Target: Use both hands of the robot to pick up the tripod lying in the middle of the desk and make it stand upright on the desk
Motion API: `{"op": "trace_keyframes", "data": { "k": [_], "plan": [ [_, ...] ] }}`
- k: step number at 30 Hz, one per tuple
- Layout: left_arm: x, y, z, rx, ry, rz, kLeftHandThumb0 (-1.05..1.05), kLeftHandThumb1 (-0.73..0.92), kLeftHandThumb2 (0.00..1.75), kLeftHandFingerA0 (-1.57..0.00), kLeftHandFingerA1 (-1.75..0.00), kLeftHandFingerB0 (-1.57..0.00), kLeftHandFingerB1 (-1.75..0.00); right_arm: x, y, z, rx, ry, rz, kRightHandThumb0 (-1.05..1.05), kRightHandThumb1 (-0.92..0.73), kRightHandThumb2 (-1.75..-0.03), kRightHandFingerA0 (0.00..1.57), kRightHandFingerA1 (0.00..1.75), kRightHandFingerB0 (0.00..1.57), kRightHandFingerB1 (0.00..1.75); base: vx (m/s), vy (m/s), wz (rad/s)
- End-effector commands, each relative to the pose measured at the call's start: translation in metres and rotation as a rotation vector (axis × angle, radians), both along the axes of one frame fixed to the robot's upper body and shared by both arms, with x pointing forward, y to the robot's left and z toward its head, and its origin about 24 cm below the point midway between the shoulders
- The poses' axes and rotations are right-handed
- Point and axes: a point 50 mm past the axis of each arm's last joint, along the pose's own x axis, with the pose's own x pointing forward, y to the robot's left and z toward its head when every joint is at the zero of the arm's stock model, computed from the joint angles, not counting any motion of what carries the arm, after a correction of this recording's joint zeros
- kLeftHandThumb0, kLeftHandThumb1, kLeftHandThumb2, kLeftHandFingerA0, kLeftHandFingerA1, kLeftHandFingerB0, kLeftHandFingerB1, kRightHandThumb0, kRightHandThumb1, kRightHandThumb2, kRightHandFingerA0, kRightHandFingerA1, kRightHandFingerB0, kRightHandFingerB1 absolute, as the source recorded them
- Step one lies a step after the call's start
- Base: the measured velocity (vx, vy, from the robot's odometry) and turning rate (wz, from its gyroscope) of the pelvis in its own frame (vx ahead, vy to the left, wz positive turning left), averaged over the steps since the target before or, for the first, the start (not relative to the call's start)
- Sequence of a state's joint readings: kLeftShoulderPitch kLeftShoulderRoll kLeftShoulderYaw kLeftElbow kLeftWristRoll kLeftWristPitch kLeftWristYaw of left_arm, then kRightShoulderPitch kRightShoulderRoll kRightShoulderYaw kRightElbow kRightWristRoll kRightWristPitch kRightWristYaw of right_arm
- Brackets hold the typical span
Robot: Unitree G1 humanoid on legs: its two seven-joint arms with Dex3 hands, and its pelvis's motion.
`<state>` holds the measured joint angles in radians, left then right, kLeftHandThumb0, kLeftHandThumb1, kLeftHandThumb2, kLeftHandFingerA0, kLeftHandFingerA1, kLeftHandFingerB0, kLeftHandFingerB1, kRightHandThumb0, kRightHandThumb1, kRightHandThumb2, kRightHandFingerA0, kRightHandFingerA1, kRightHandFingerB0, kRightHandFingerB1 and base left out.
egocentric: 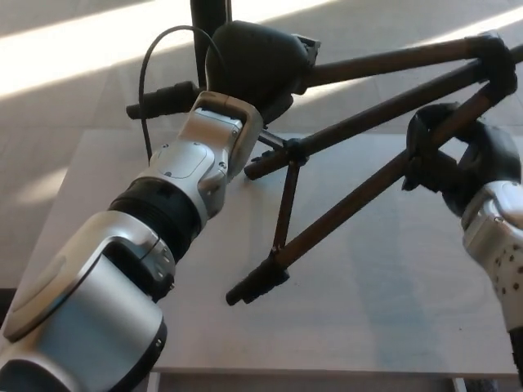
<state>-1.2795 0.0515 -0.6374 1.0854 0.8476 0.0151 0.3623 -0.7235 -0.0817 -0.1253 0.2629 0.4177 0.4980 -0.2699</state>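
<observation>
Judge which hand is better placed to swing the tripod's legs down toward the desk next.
Right, probably. The right hand grips a tripod leg near the top joint, giving leverage; the left hand holds a leg near its foot end, acting more as a pivot above the desk.

The desk (384, 327) is bare along its near right side, so a hand could pass there under the raised legs. The tripod (359, 122) crosses the middle and the far right: three dark legs run from the left hand (257, 69) toward the right, and a thin brace between two legs closes the gap in the middle. One leg foot reaches down near the desk at the centre; I cannot tell if it touches. The left arm (139, 245) fills the whole near left. The right hand (458, 159) is wrapped around one leg at the right edge.
</observation>
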Motion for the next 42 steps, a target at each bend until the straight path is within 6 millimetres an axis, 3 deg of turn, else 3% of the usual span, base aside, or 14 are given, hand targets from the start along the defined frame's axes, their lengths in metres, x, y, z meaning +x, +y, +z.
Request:
{"op": "trace_keyframes", "data": {
  "k": [1,8,9,10,17,20,21,27,30,32,34,40,41,42],
  "plan": [
    [0.001,0.007,-0.006,0.044,0.026,0.005,-0.29,0.65,0.78,-0.91,-1.67,-0.78,-1.3,0.007,-0.011,0.1,-0.127,-0.179,0.059,-0.21,-0.42,-1.35,0.98,1.75,0.7,1.75,0.0,0.0,0.0],
    [-0.001,0.011,-0.017,-0.012,0.05,0.019,-0.23,0.58,0.75,-0.89,-1.74,-0.78,-1.31,0.007,-0.007,0.124,-0.186,-0.186,0.081,-0.2,-0.45,-1.36,1.0,1.75,0.71,1.75,0.0,0.0,0.0],
    [-0.003,0.012,-0.021,-0.037,0.042,0.011,-0.2,0.54,0.86,-1.12,-1.63,-0.76,-1.29,0.006,-0.006,0.126,-0.218,-0.175,0.082,-0.21,-0.44,-1.36,0.99,1.75,0.7,1.75,0.0,0.0,0.0],
    [-0.003,0.013,-0.023,-0.047,0.05,0.014,-0.23,0.56,0.8,-0.91,-1.75,-0.75,-1.45,0.006,-0.005,0.128,-0.229,-0.167,0.082,-0.21,-0.47,-1.32,0.99,1.75,0.68,1.75,0.0,0.0,0.0],
    [-0.006,0.02,-0.051,-0.134,0.185,0.091,-0.24,0.64,0.61,-0.85,-1.75,-0.69,-1.51,0.007,0.01,0.15,-0.421,-0.19,0.128,-0.23,-0.45,-1.31,0.96,1.75,0.77,1.68,0.0,0.0,0.0],
    [-0.011,0.02,-0.063,-0.333,0.236,0.115,-0.32,0.41,0.88,-1.2,-1.34,-0.87,-1.07,0.005,0.024,0.156,-0.507,-0.22,0.158,-0.2,-0.42,-1.36,0.97,1.75,0.75,1.67,0.0,0.0,0.0],
    [-0.013,0.02,-0.068,-0.359,0.228,0.127,-0.27,0.57,0.6,-0.89,-1.72,-0.76,-1.33,0.005,0.029,0.159,-0.572,-0.231,0.168,-0.2,-0.43,-1.36,0.97,1.75,0.77,1.67,0.0,0.0,0.0],
    [-0.024,0.014,-0.087,-0.695,0.294,0.173,-0.17,0.61,0.76,-0.88,-1.73,-0.77,-1.19,0.006,0.059,0.165,-0.898,-0.422,0.23,-0.27,-0.39,-1.45,1.0,1.75,0.88,1.56,0.0,0.0,0.0],
    [-0.03,0.011,-0.097,-0.849,0.317,0.201,-0.16,0.64,0.88,-0.83,-1.75,-0.59,-1.74,0.006,0.072,0.164,-0.977,-0.447,0.23,-0.32,-0.36,-1.47,1.0,1.75,0.89,1.56,0.0,0.0,0.0],
    [-0.034,0.01,-0.102,-0.892,0.324,0.214,-0.1,0.62,0.78,-1.05,-1.71,-0.69,-1.36,0.005,0.078,0.163,-1.012,-0.472,0.238,-0.34,-0.35,-1.47,1.0,1.75,0.91,1.57,0.0,0.0,0.0],
    [-0.036,0.009,-0.107,-0.908,0.332,0.218,-0.18,0.65,0.79,-0.87,-1.75,-0.61,-1.69,0.003,0.083,0.162,-1.03,-0.478,0.237,-0.35,-0.37,-1.45,1.01,1.75,0.9,1.58,0.0,0.0,0.0],
    [-0.041,0.014,-0.12,-0.854,0.36,0.244,-0.16,0.64,0.83,-0.86,-1.75,-0.64,-1.65,-0.005,0.097,0.153,-1.081,-0.532,0.266,-0.3,-0.36,-1.49,1.0,1.75,0.85,1.6,0.0,0.0,0.0],
    [-0.043,0.018,-0.125,-0.845,0.357,0.242,-0.21,0.5,0.98,-1.16,-1.36,-0.93,-1.22,-0.01,0.101,0.148,-1.101,-0.564,0.267,-0.3,-0.33,-1.46,1.0,1.75,0.8,1.66,0.0,0.0,0.0],
    [-0.043,0.019,-0.126,-0.846,0.36,0.242,-0.21,0.5,0.98,-1.16,-1.36,-0.93,-1.22,-0.011,0.102,0.147,-1.104,-0.572,0.265,-0.3,-0.33,-1.46,1.0,1.75,0.8,1.66,0.0,0.0,0.0]
  ]
}}
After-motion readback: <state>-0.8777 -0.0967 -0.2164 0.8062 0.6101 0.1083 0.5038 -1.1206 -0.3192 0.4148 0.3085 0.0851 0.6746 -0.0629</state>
